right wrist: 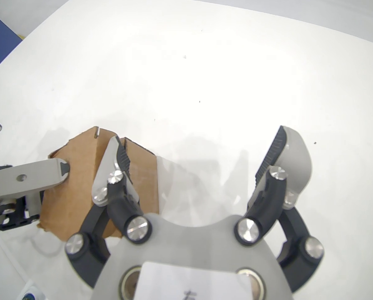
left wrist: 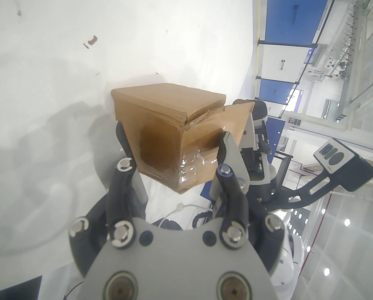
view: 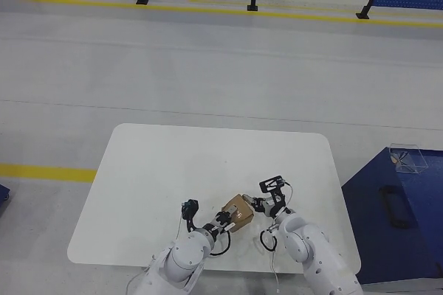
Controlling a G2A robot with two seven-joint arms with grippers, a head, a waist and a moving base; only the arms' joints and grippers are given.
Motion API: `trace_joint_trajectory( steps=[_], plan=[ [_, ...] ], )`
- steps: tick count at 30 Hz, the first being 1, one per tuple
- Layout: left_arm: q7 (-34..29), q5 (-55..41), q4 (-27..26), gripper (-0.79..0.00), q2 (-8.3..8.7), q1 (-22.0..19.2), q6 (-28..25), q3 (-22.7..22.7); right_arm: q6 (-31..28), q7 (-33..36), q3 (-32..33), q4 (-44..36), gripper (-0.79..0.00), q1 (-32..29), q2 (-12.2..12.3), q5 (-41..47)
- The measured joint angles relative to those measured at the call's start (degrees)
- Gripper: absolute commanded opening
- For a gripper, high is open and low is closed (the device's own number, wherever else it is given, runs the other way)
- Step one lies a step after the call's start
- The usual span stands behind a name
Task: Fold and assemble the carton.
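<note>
Brown cardboard is pinched in the left tool (left wrist: 174, 132), whose two fingers close on opposite faces of the carton (left wrist: 161, 110) and hold it near one lower corner. The right tool (right wrist: 199, 140) has its jaws spread wide and grips nothing. One ribbed finger (right wrist: 119, 154) lies against the carton's upper edge, where two panels meet, and the other hangs over bare table. The carton is a small box shape, tilted, between the two tools. It seems lifted a little off the white table (view: 207, 162), near the edge closest to the robot, though it is not possible to tell whether a corner touches the surface. One face carries clear tape and a dark stain. Along the top the seam is ragged, and a flap (left wrist: 236, 110) juts out toward the right tool rather than lying flat. A small brown scrap (left wrist: 91, 41) lies on the table well apart from the box. The step in hand looks like closing the last flaps: the body is formed but the end is not yet shut. The next move probably calls for the right tool to press that loose flap down and inward while the left tool braces the box, taking care not to crush the worn edge.
</note>
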Motion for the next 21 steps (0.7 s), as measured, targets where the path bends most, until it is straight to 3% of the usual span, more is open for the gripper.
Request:
trace_joint_trajectory(
  steps=[8,18,21],
  plan=[
    [0.17,0.09,0.35,-0.296,0.04,-0.06,0.42,0.11,-0.08,0.64,-1.06,1.3,0.0,0.53,-0.26,-0.7],
    [0.38,1.43,1.96,-0.379,-0.18,-1.22,2.9,1.68,0.16,0.58,-1.88,2.9,0.0,1.51,-0.64,-0.61],
    [0.81,1.38,2.42,-0.36,-0.28,-1.49,3.17,1.87,0.25,-0.25,-1.13,2.35,0.0,1.25,-0.65,0.69]
  ],
)
